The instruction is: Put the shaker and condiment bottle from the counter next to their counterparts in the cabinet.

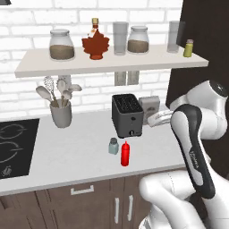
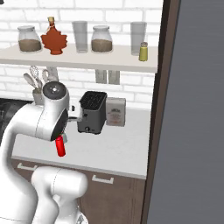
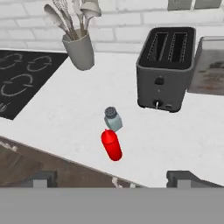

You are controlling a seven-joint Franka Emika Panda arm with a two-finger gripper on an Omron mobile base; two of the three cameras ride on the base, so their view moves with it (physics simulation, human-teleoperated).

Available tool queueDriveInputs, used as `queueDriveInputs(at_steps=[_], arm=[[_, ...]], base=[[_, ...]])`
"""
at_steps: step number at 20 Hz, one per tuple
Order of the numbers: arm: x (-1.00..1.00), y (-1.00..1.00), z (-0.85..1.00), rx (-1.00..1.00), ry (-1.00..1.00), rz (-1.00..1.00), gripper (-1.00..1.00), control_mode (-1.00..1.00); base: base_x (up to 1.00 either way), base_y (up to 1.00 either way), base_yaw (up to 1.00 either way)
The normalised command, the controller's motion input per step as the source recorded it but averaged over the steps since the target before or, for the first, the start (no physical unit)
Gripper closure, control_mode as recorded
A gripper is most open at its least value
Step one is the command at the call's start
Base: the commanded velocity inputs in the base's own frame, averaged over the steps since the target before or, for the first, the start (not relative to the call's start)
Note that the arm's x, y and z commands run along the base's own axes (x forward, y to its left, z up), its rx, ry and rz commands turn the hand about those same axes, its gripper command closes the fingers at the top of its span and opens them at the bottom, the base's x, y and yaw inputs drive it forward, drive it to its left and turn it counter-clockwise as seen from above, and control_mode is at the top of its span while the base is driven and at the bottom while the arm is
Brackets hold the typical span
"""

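On the bench (image 1: 67, 156) stand one shaker (image 1: 113, 146) and one condiment bottle (image 1: 125, 153), touching or nearly so, the bottle at the shaker's 5 o'clock. The cabinet (image 1: 112, 66) carries one syrup bottle (image 1: 95, 43), one yellow-green shaker (image 1: 188, 48), two jars and two glasses (no label is readable). The gripper (image 3: 116, 179) hangs wide open, holding nothing.

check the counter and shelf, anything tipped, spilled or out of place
Nothing stands out. The shaker and red condiment bottle stand upright side by side on the counter in front of the toaster. The maple syrup bottle and yellow-green shaker stand upright on the shelf.
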Motion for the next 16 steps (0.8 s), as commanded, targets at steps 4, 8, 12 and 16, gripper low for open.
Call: queueDriveInputs(at_steps=[4, 8, 12, 16], arm=[[-0.04, 0.0, 0.0, 0.0, -0.03, 0.01, -1.0, -1.0], [-0.06, 0.08, -0.22, 0.0, 0.0, 0.0, -1.0, -1.0], [-0.15, 0.06, -0.52, 0.0, 0.0, 0.0, -1.0, -1.0], [-0.09, 0.03, -0.61, 0.0, 0.0, 0.0, -1.0, -1.0]], base=[[0.0, 0.0, 0.0], [0.0, 0.0, 0.0], [0.0, 0.0, 0.0], [0.0, 0.0, 0.0]])
